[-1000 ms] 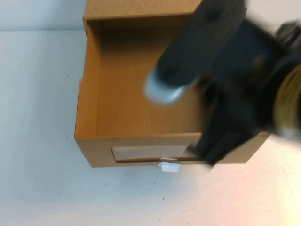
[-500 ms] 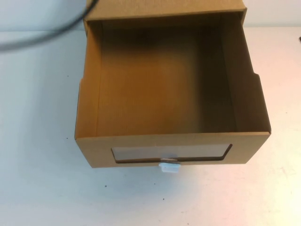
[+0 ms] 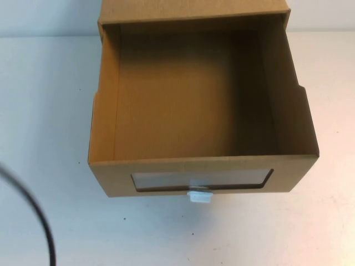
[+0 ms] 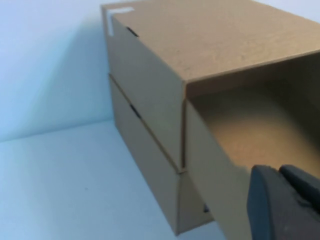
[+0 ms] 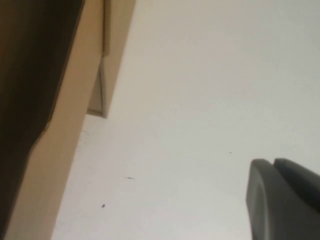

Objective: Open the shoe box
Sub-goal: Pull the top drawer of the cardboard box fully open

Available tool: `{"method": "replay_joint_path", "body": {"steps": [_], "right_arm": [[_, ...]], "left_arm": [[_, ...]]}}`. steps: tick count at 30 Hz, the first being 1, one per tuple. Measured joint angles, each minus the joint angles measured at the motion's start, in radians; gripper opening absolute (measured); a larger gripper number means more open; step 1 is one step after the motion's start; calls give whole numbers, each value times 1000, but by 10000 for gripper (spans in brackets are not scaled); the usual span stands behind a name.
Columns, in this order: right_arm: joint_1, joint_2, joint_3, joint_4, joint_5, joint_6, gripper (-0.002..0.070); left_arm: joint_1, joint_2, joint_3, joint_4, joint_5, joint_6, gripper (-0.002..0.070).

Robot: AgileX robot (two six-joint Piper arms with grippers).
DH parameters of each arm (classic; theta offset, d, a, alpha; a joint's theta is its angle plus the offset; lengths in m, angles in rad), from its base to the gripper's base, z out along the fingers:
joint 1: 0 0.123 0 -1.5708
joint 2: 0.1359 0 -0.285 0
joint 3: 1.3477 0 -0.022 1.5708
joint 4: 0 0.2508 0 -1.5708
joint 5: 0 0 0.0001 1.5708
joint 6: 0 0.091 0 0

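The brown cardboard shoe box (image 3: 194, 10) stands at the back of the table, and its drawer (image 3: 202, 176) is pulled out toward me, with nothing inside. A clear window and a small white pull tab (image 3: 199, 196) sit on the drawer's front. Neither gripper shows in the high view. In the left wrist view, my left gripper (image 4: 277, 170) is shut on nothing, beside the drawer's side wall (image 4: 215, 165) and below the box's outer shell (image 4: 200, 35). In the right wrist view, my right gripper (image 5: 272, 161) hangs shut over the bare table, apart from the drawer's wall (image 5: 65, 125).
The white table (image 3: 44, 111) surrounds the box on the left, the right and the front. A black cable (image 3: 39, 221) curves across the lower left corner of the high view.
The right arm, which hung over the drawer a second ago, has left the high view. A black cable has swung from the top left to the lower left. The box has not moved.
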Motion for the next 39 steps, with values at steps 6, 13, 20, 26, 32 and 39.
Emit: {"method": "replay_joint_path", "body": {"steps": [6, 13, 20, 26, 32, 39], "right_arm": [[-1, -109, 156, 47, -132, 0, -13], [-1, -285, 300, 82, -290, 2, -13], [-1, -462, 453, 108, -443, 2, -13], [-1, -543, 543, 145, -511, 2, -13], [-1, -553, 566, 167, -511, 2, -13], [-2, -553, 566, 176, -509, 2, -13]], "left_arm": [[0, -232, 285, 0, -173, 12, -4], [0, -459, 580, -54, -345, 20, -4], [0, -540, 760, -105, -413, 20, -4], [0, -540, 825, -107, -433, 20, -4], [0, -540, 826, -107, -436, 20, -4], [0, -540, 826, -107, -436, 20, -4]]}}
